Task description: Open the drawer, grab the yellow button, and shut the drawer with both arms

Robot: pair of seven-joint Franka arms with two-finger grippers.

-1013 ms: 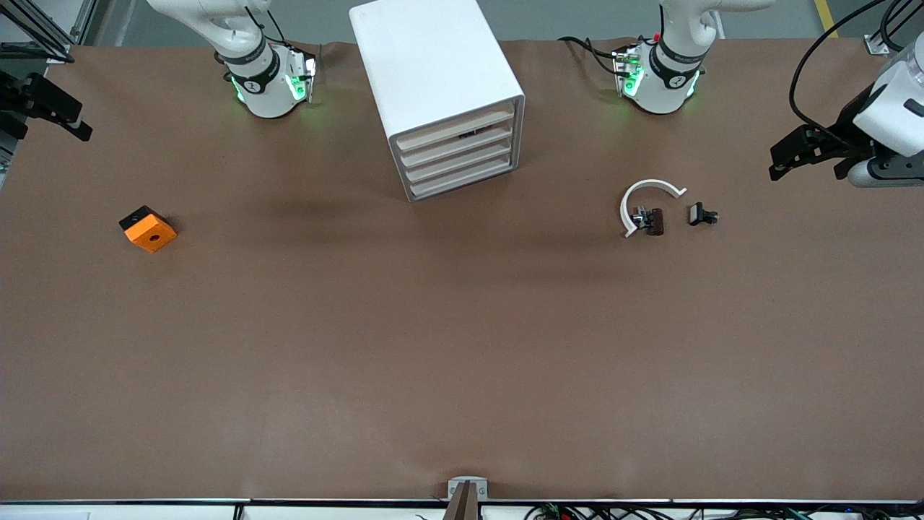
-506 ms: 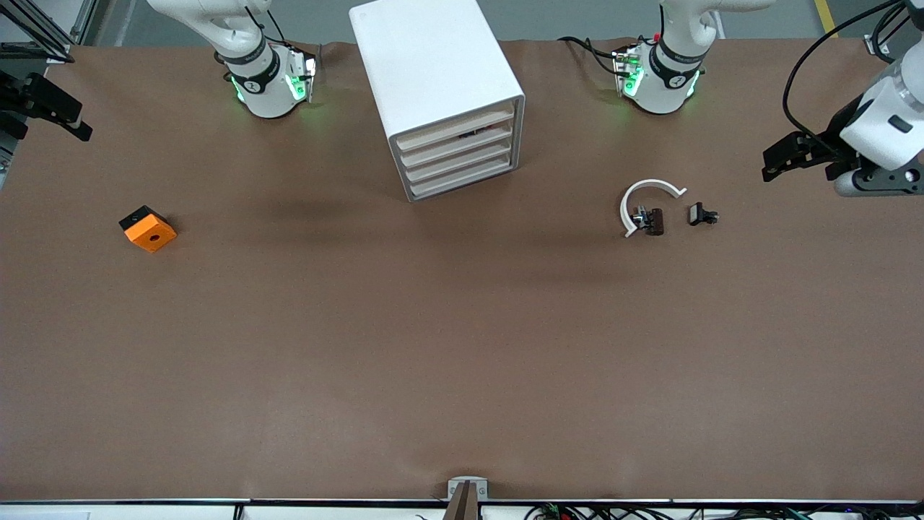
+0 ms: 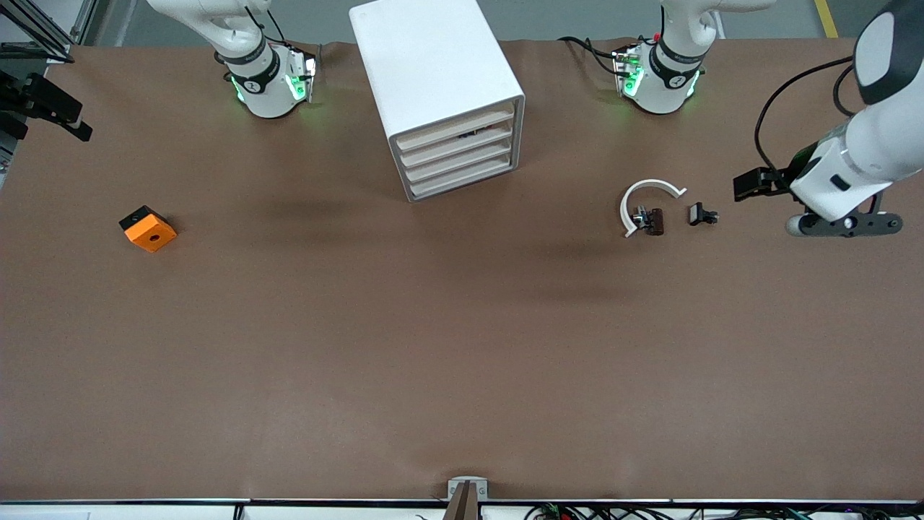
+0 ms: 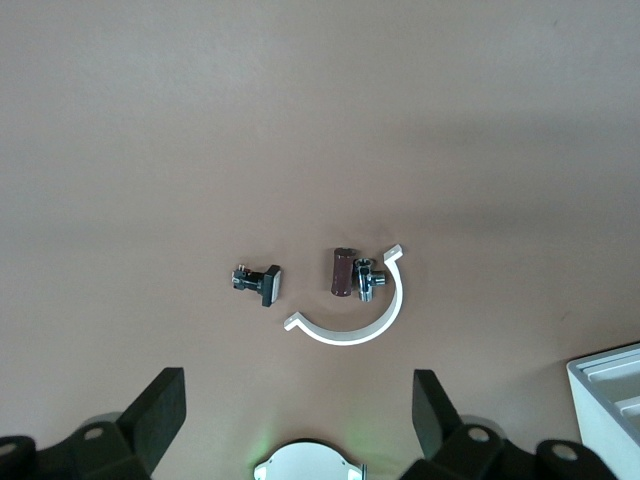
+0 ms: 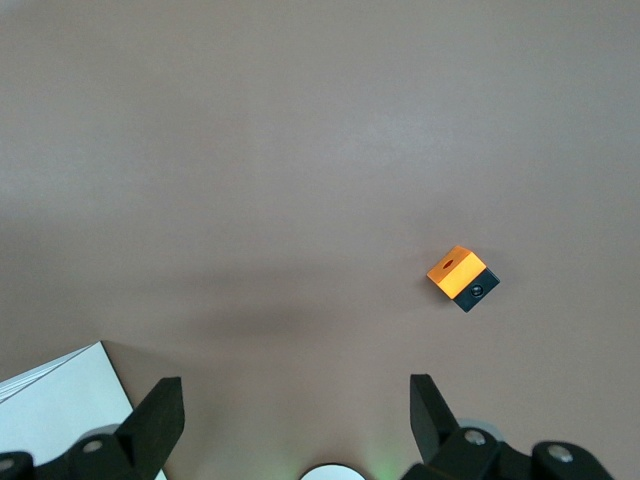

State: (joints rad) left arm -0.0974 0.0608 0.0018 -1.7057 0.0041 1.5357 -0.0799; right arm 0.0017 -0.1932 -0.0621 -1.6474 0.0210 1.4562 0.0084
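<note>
The white cabinet (image 3: 433, 65) stands between the two arm bases, its cream-fronted drawers facing the front camera. The uppermost drawer (image 3: 456, 125) is shut. The button is hidden. My left gripper (image 3: 751, 185) hangs over the table at the left arm's end, close to the small black clips, and the left wrist view shows the left gripper (image 4: 297, 402) open and empty. My right gripper (image 3: 61, 115) waits at the right arm's end of the table; in the right wrist view the right gripper (image 5: 295, 408) is open with nothing in it.
A white plastic arc (image 3: 647, 189) with small dark clips (image 3: 652, 221) lies between the cabinet and the left gripper, also seen as the arc (image 4: 360, 330) in the left wrist view. An orange block with a black hole (image 3: 148, 229) sits toward the right arm's end.
The left arm has swung over the table toward the black clips, its gripper still open. The right arm, the cabinet and the loose parts have not moved.
</note>
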